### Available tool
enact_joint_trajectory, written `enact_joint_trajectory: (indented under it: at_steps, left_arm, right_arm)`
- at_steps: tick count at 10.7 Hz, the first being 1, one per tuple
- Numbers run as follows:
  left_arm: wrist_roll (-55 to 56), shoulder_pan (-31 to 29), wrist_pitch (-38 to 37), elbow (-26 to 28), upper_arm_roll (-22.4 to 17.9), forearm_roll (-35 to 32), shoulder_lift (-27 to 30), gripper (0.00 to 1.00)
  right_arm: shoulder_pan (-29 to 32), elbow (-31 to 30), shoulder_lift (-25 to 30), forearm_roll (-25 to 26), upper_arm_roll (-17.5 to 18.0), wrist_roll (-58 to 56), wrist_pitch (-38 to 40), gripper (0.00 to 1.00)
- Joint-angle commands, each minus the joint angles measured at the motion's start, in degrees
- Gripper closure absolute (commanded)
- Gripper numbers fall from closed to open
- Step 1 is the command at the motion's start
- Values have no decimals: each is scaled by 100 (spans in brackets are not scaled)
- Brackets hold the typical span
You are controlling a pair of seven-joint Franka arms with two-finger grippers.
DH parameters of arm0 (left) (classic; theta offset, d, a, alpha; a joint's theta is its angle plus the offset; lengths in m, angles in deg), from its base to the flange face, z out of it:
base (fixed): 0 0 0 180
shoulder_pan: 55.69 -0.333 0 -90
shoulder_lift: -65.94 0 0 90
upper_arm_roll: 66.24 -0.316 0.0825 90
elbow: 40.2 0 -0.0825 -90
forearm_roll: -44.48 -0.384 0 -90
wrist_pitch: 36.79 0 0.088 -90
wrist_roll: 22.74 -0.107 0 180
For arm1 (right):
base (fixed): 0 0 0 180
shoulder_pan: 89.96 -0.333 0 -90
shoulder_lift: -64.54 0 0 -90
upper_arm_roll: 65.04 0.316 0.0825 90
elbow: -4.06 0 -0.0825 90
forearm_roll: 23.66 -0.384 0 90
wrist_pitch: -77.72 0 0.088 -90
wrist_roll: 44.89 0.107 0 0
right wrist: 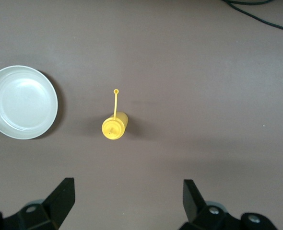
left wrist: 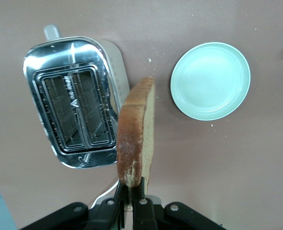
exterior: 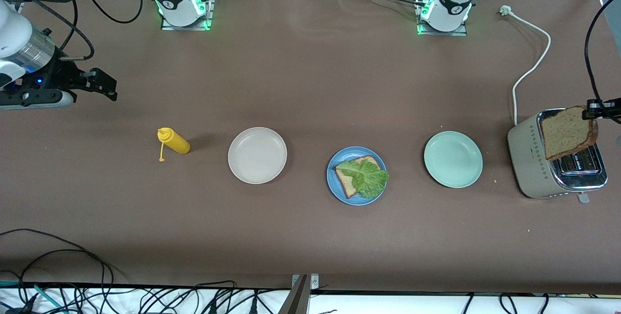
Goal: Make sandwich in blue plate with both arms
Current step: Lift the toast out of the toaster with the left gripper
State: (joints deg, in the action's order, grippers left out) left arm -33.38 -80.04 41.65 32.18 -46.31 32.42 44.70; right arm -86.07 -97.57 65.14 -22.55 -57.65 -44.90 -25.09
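Up over the toaster (exterior: 558, 166), left gripper (left wrist: 130, 196) pinching the second bread slice (exterior: 567, 132) by its crust, thin hold, could slip before reaching lettuce (exterior: 366, 178) on the blue plate (exterior: 335, 189); right gripper (right wrist: 127, 199) spread wide, waiting above the mustard bottle (right wrist: 114, 128).

1. I see toaster (exterior: 548, 168) at frame's right edge, held bread slice (exterior: 567, 132) above it.
2. Lettuce (exterior: 367, 178) on bread, in centre plate (exterior: 339, 189).
3. Bottle (exterior: 173, 141) centre-left.
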Motion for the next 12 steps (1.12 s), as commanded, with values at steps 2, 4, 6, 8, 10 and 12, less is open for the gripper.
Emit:
enact_joint_trajectory:
  at_steps: [2, 4, 6, 8, 10, 12]
  left_arm:
    - [438, 369, -66, -40, 11, 703, -257, 100]
    - [1052, 667, 13, 82, -7, 1353, -371, 100]
    - [1405, 1237, 643, 782, -330, 1898, -66, 100]
    - [1738, 1616, 1363, 1285, -481, 2838, 6, 100]
    - [2353, 2038, 1962, 1454, -482, 2920, -73, 100]
    - [2400, 2259, 2384, 1480, -490, 3548, -309, 100]
  right_arm:
    - [113, 258, -262, 65, 130, -8, 139, 0]
    - [121, 275, -297, 91, 253, 27, 77, 0]
    - [121, 275, -438, 109, 306, -25, -37, 0]
    - [322, 258, -473, 100, 350, -25, 50, 0]
    - [630, 267, -465, 100, 727, 18, 182, 0]
    - [631, 275, -456, 100, 728, 88, 244, 0]
